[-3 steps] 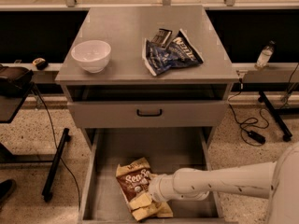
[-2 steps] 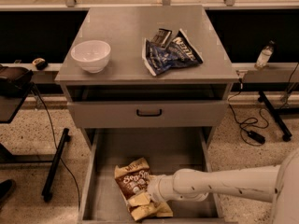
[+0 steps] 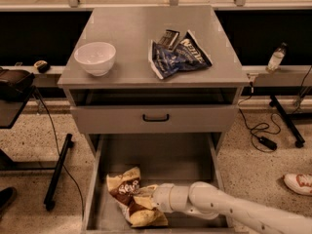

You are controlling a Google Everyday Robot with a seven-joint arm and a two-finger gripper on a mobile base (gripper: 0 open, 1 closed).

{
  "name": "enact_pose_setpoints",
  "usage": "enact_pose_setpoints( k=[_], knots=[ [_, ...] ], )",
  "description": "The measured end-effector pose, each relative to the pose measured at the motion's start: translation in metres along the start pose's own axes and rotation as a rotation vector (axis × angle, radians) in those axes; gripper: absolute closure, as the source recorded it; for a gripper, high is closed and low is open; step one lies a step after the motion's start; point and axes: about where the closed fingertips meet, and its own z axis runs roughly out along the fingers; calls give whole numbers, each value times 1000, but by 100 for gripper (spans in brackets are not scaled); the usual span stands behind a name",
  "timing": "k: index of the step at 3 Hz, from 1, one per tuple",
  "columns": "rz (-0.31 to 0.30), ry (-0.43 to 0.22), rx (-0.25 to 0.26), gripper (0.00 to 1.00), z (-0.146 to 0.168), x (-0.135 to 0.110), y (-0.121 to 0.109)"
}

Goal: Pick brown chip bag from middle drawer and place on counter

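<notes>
- Camera view looks down on a grey cabinet whose wide, deep grey metal middle drawer is pulled out, we judge so that the arm can reach its floor from above.
- Our white robot arm enters from the lower right and ends in the claw, low in the drawer and pressed into the right side of the crinkly brown and cream chip bag.
- That bag lies on the drawer floor near the front left, crumpled where it meets the claw. It hides the tip, so we cannot tell whether the claw is closed on it.
- Above, the smooth grey metal desk carries a round white bowl at the left and a crumpled dark blue chip bag at the right. The bare strip between them looks to us like a fair landing spot.
- Just under the desk, the grey drawer front with a black handle is shut and overhangs the open drawer's back. We judge the bag can rise straight up in front of it.
</notes>
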Motion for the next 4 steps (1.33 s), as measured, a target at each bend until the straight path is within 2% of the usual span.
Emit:
enact_pose_setpoints(
  k=[1,2,3,4],
  knots=[
    [-1,-228,-72,100,-19,-30,14],
    [-47,-394,-75,100,-72,-60,18],
    [-152,-447,-61,100,-126,-99,25],
    [-289,-407,-45,100,-187,-157,17]
  ],
)
